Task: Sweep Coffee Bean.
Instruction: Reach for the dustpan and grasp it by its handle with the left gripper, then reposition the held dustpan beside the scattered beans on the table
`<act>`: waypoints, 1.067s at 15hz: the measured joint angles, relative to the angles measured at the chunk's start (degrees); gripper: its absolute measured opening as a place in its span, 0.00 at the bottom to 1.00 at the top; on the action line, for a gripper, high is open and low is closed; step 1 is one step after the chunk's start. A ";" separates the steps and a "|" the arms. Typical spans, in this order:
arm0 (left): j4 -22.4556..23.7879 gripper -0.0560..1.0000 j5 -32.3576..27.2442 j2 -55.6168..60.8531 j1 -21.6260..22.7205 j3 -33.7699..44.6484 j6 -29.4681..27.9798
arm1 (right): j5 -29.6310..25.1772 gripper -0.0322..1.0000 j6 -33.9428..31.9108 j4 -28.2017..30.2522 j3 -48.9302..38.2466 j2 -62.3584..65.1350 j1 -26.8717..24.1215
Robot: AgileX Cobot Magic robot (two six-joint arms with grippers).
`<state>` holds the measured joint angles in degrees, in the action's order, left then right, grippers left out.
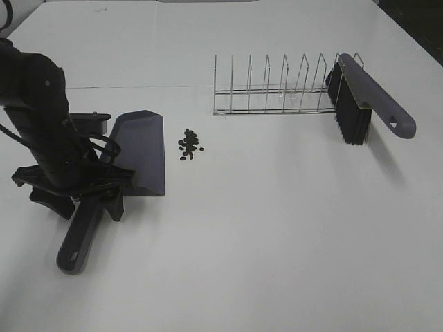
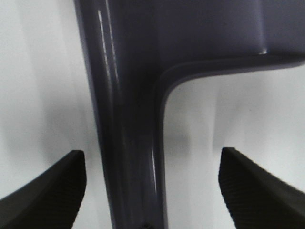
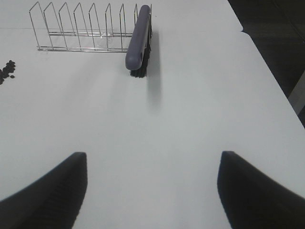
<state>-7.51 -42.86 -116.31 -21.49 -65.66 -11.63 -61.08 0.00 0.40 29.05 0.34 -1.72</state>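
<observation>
A small heap of coffee beans [image 1: 189, 144] [image 3: 7, 71] lies on the white table just right of the grey dustpan [image 1: 140, 149]. The dustpan's handle [image 1: 78, 238] [image 2: 126, 119] points toward the table's front. My left gripper [image 1: 86, 200] [image 2: 152, 191] is open and straddles that handle, one finger [image 2: 47, 191] on each side and apart from it. A grey brush [image 1: 367, 104] [image 3: 138, 38] with black bristles leans in the right end of a wire rack [image 1: 277, 86] [image 3: 81, 28]. My right gripper [image 3: 152, 191] is open over bare table with nothing between its fingers; the exterior view does not show it.
The wire rack stands at the back right of the table, with the brush's handle sticking out past its end. The table's right edge [image 3: 267, 81] drops to a dark floor. Bare white table [image 1: 277, 228] lies between the beans and the brush.
</observation>
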 joint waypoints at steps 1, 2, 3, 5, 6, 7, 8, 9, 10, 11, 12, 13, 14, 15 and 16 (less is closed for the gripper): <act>0.00 0.71 -0.06 -0.63 0.00 -0.06 0.00 | 0.00 0.64 0.00 0.00 0.00 0.00 0.00; 0.46 0.68 -0.57 -1.43 0.00 -0.46 -0.17 | 0.00 0.64 0.00 0.00 0.00 0.00 0.00; 0.52 0.62 -0.63 -1.49 0.00 -0.46 -0.17 | 0.00 0.64 0.00 0.00 0.00 0.00 0.00; 0.52 0.44 -1.20 -1.55 0.00 -0.52 -0.40 | 0.00 0.64 0.00 0.00 0.00 0.00 0.00; 0.46 0.36 -1.55 -1.60 0.00 -0.52 -1.15 | 0.00 0.64 0.00 0.00 0.00 0.00 0.00; 0.52 0.36 -1.95 -1.60 0.00 -0.52 -1.55 | 0.00 0.64 0.00 0.00 0.00 0.00 0.00; 0.52 0.36 -2.58 -1.60 0.00 -0.52 -2.29 | 0.00 0.64 0.00 0.00 0.00 0.00 0.00; 0.86 0.36 -3.38 -1.60 0.00 -0.52 -3.04 | 0.00 0.64 0.00 0.00 0.00 0.00 0.00; 1.38 0.36 -4.13 -1.60 0.00 -0.52 -3.72 | 0.00 0.64 0.00 0.00 0.00 0.00 0.00; 2.58 0.36 -4.76 -1.32 0.00 -0.52 -4.76 | 0.00 0.64 0.00 0.00 0.00 0.00 0.00; 4.18 0.36 -5.21 -0.46 0.00 -0.46 -5.90 | 0.00 0.64 0.00 0.00 0.00 0.00 0.00; 5.84 0.36 -5.79 1.49 0.00 -0.46 -7.10 | 0.00 0.64 0.00 0.00 0.00 0.00 0.00; 7.51 0.36 -5.96 4.13 0.00 -0.46 -8.14 | 0.00 0.64 0.00 0.00 0.00 0.00 0.00; 8.59 0.36 -5.96 6.59 0.00 -0.46 -8.77 | 0.00 0.64 0.00 0.00 0.00 0.00 0.00; 9.22 0.36 -5.96 8.82 0.00 -0.46 -9.00 | 0.00 0.64 0.00 0.00 0.00 0.00 0.00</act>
<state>1.72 -48.82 -107.49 -21.49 -66.12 -20.63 -61.08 0.00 0.40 29.05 0.34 -1.72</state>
